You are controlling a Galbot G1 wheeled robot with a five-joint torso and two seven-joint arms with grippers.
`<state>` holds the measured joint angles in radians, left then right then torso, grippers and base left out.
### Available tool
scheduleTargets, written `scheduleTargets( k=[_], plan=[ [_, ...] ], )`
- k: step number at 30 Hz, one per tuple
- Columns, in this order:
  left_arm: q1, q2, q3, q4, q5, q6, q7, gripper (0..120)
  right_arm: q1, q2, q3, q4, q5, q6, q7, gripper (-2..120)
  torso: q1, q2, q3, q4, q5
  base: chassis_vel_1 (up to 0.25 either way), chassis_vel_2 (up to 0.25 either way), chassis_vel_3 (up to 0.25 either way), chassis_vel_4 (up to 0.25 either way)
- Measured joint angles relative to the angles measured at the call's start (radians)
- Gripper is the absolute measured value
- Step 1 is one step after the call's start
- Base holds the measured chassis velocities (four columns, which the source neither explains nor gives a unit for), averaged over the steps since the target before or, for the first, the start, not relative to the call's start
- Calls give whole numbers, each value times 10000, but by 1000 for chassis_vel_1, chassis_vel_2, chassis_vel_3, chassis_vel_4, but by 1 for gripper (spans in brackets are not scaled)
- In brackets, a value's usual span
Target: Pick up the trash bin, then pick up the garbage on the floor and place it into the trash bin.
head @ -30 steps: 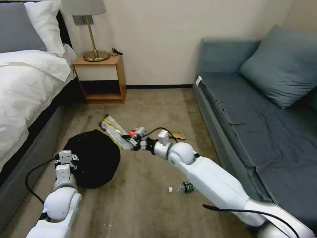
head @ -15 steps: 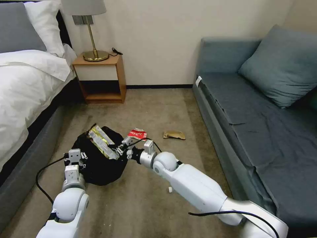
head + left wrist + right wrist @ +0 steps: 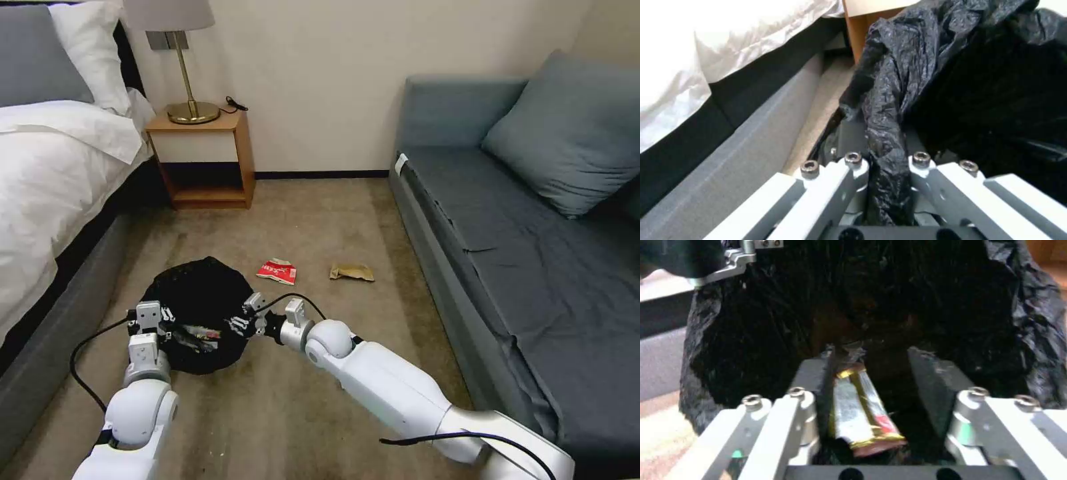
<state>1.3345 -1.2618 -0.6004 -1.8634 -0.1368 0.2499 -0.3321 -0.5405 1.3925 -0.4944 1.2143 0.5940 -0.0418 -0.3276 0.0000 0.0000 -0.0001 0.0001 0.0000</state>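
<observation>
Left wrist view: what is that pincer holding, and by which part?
The left pincer is shut on the trash bin, pinching its rim with the black bag draped over it.

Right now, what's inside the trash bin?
The gold wrapper lies inside the trash bin, between the open right gripper's fingers. The black liner hides anything deeper. The left gripper pinches the rim.

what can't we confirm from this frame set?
- Trash bin body: head view, the black bag covers it, so its whitish wall is unseen.
- Gold wrapper: right wrist view, lies between the open right end effector fingers; whether it touches a finger is unclear.
- Left end effector: left wrist view, bag fold hides the bin rim between its fingers.
</observation>
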Motion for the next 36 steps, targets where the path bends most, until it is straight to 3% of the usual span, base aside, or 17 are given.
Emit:
scheduleTargets(
  k=[2,4,5,8,10,12,14,18,26,36],
  plan=[
    [-7,40,-74,53,-9,-34,-9,4,22,-493,-93,524,-34,-216,106,58,0,0,0,0,1,0,0,0,0],
    [-8,61,-98,71,-9,-43,-12,4,35,-645,-112,644,-25,-301,108,60,0,0,0,0,2,0,0,0,0],
    [-11,92,-152,167,15,-117,-17,4,68,-1112,-175,979,115,-602,81,68,0,0,0,0,2,0,0,0,0],
    [-23,82,-188,326,99,-220,-21,4,71,-1711,-298,1263,295,-830,12,73,0,0,0,1,4,0,0,0,0],
    [-32,-17,-252,531,192,-292,-31,4,-8,-2971,-504,1561,282,-1019,-233,85,0,0,0,-3,0,0,0,0,0],
    [-27,-50,-264,550,198,-292,-31,4,-30,-3230,-563,1601,233,-1032,-290,88,0,-1,0,-5,1,0,0,0,0],
    [28,-192,-314,589,232,-290,-45,4,-156,-4144,-943,1617,-110,-1028,-584,98,0,-1,0,-9,3,0,0,0,0],
    [100,-267,-381,620,304,-336,-55,4,-376,-4743,-1288,1439,-488,-896,-843,100,-1,0,0,-3,3,0,0,0,0],
    [188,-286,-546,925,406,-675,-27,4,-804,-4781,-1339,657,-889,-690,-1046,100,-1,0,0,-2,2,0,0,0,0],
    [550,-372,-491,73,226,-549,23,4,-584,-4342,-1340,-1559,-2209,-339,-1214,100,-1,0,1,-2,0,0,0,0,0]
  ],
)
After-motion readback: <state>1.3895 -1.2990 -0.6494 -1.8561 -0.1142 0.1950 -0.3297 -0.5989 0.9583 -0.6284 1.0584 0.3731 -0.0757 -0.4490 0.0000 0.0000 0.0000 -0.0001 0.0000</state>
